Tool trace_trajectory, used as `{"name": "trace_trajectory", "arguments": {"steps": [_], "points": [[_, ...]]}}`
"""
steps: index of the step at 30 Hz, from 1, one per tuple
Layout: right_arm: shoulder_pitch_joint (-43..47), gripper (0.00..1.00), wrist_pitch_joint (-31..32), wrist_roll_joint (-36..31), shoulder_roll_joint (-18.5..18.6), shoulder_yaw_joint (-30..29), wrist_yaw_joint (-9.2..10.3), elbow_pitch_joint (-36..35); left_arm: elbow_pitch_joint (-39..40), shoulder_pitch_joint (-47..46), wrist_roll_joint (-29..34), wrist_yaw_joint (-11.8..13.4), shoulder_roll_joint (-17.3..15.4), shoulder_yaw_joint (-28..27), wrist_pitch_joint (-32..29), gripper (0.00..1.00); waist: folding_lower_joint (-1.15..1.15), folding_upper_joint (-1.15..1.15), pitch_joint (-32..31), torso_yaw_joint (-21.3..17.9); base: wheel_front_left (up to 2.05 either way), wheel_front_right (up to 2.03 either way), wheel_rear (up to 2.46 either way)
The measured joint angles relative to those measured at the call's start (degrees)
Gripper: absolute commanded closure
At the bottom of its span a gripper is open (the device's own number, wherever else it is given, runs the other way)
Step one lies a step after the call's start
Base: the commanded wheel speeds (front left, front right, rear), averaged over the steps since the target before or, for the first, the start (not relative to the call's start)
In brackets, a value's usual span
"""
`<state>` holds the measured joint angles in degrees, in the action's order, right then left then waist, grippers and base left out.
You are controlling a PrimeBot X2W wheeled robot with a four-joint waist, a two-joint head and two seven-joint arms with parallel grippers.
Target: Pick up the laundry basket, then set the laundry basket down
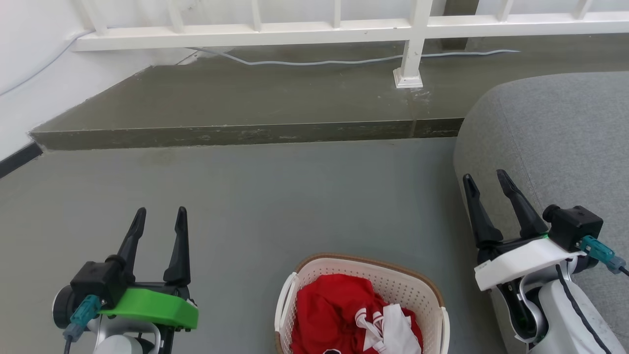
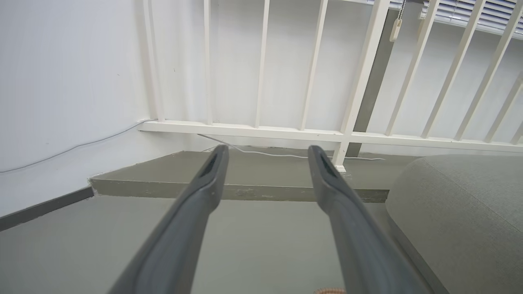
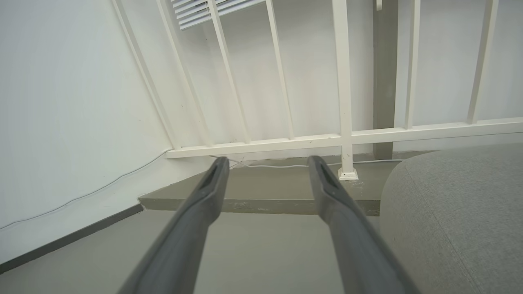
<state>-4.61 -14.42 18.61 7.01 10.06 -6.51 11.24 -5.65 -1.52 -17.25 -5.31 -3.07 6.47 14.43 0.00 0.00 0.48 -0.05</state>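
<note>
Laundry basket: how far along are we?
Done: nothing visibly. The laundry basket sits on the floor, red clothes inside. In hand: nothing; left hand and right hand are open, clear of its handles. Left: grasp, lift, set down.

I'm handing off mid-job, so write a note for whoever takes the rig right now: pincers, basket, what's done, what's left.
The left pincer is open and empty, left of the laundry basket.
The right pincer is open and empty, by the grey cushion.
The laundry basket stands on the floor between the arms, with red clothes inside, untouched.
Done: no grasp yet.
Left: take the side handles, lift, set down.
</note>
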Motion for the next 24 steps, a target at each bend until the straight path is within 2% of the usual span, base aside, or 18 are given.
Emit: {"name": "trace_trajectory", "arguments": {"steps": [24], "points": [[-0.19, 0.0, -0.01, -1.56, -1.37, -2.91, -0.02, 0.37, 0.23, 0.0, 0.11, -0.81, 0.38, -0.62, -0.01, 0.0, 0.0, 0.0, 1.69, -1.02, 0.0, 0.0, 0.0]]}}
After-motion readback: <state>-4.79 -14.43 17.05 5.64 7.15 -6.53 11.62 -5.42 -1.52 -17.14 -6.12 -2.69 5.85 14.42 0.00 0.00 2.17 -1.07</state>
